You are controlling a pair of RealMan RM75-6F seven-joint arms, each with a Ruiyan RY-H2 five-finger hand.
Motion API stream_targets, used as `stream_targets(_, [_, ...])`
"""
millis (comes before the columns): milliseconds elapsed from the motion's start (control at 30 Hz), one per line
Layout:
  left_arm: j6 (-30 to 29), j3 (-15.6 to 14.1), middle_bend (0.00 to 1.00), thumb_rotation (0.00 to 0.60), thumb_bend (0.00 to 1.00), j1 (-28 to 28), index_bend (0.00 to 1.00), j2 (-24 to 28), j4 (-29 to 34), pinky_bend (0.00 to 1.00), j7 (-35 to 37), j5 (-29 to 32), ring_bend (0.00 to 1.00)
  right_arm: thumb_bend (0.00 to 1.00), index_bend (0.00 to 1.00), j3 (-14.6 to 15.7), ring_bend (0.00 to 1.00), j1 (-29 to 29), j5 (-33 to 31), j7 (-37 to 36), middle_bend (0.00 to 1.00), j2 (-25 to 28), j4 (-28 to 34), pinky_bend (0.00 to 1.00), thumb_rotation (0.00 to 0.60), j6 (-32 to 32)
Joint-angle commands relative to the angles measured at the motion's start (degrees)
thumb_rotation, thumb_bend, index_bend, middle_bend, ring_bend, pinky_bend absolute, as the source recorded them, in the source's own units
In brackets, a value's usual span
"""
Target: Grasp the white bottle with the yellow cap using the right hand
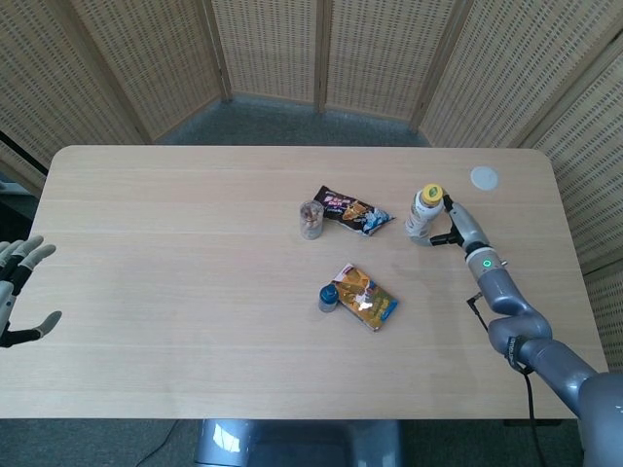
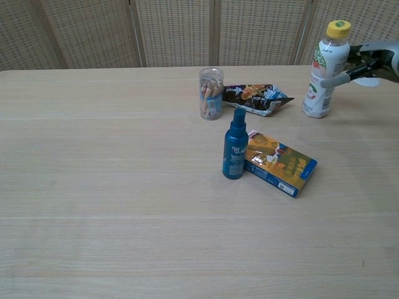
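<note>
The white bottle with the yellow cap stands at the table's right, leaning slightly. My right hand is just to its right, fingers spread. In the chest view one finger touches the bottle's side at mid height, and others reach toward its neck without closing on it. My left hand hangs open off the table's left edge, seen only in the head view.
A clear jar of sticks and a snack bag lie left of the bottle. A blue spray bottle stands against a colourful box. A white disc lies behind my right hand.
</note>
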State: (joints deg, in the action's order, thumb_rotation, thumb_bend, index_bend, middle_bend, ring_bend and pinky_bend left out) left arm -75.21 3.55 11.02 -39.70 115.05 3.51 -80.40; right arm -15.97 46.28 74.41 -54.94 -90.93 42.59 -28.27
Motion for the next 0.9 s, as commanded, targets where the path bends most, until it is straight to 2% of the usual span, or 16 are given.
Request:
stream_targets(33, [0.0,-0.1,0.05,0.6,0.32,-0.1,0.12,0.0,-0.1,0.0,0.1,-0.1,0.0,0.0,0.0,0.4,0.0,0.3,1.0,-1.3,0.0,-0.5,-0.4,0.0,0.575,0.0])
stream_targets(200, [0.2,-0.1,0.05,0.6,0.32,0.0,0.12,-0.2,-0.5,0.0,0.5,-0.1,0.0,0.0,0.0,1.1,0.0,-0.3,1.7,-2.5,0.0,-0.6,-0.4,0.0,0.585,-0.6])
stream_targets(567, [0.4,0.1,0.05,0.6,0.32,0.1,0.12,-0.1,-0.1,0.0,-0.2,0.3,0.0,0.0,0.0,-1.0,0.0,0.3,-1.4,-3.1,0.0,-3.6,-5.4,0.0,0.6,-0.4])
stream_targets(800, [0.6,0.2,0.05,0.6,0.32,0.2,0.12,-0.1,-0.1,0.0,-0.4,0.6,0.0,0.0,0.0,-2.1,0.0,0.5,-3.3,-0.9,0.11,-5.3,-7.3,0.0,0.6,-0.6])
stream_targets(900, [0.6,0.2,0.05,0.6,0.32,0.1,0.12,-0.1,-0.1,0.0,-0.2,0.7,0.0,0.0,0.0,-2.7,0.01,0.5,-4.0,0.2,0.18,-5.8,-7.8,0.07,0.6,-1.2])
